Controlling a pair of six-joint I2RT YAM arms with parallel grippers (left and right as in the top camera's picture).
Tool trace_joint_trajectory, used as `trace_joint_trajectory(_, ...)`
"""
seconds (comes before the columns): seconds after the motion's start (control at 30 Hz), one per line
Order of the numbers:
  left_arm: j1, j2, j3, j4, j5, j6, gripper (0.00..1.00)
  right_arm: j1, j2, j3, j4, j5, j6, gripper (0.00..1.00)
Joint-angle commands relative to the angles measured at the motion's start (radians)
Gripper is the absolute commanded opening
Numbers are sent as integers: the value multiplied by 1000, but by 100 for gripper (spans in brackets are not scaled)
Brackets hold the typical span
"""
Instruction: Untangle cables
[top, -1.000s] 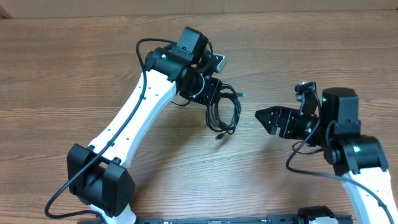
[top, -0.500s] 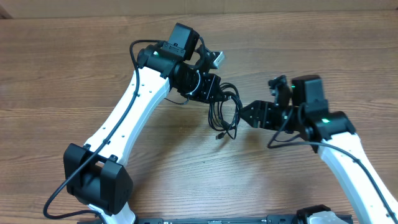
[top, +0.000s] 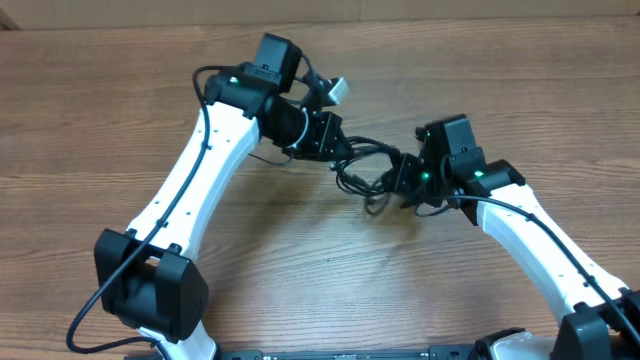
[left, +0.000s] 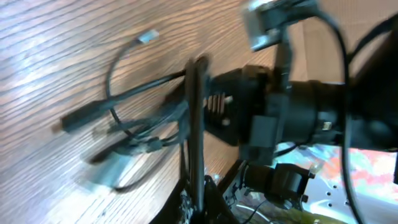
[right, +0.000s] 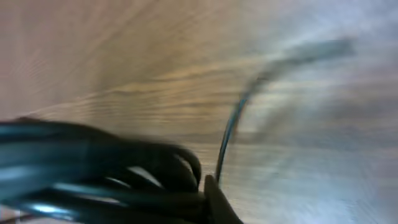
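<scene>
Tangled cables (top: 365, 170), light, limp and probably slippery, lie just right of the left gripper (top: 337, 152), which pinches their edge; the right gripper (top: 399, 180), farther right, is clamped on outer strands, and a grip is best taken near a plug.

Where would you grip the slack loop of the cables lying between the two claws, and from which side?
Grip the loop at its outermost bend, coming from the robot's side of the table. It bulges out clear of the tangle, while the left claw and right claw, both shut on the cables, probably block the other sides.
</scene>
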Motion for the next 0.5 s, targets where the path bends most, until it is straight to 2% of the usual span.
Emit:
trace_joint_trajectory(0.0,84,-43,29,-40,-60,-10,4,-18,-26,-4,19,-66,-121,4)
trace_joint_trajectory(0.03,99,-43,29,-59,-124,-10,4,-18,-65,-4,43,-172,-182,3)
trace_joint_trajectory(0.23,139,-43,28,-93,-357,-48,4,-30,-260,-4,42,-386,-280,4)
trace_joint_trajectory(0.37,142,-33,28,-92,-431,-47,4,-72,-363,-4,73,-558,-291,4)
trace_joint_trajectory(0.47,141,-22,27,-98,-419,-42,4,-117,-409,-4,128,-676,-281,4)
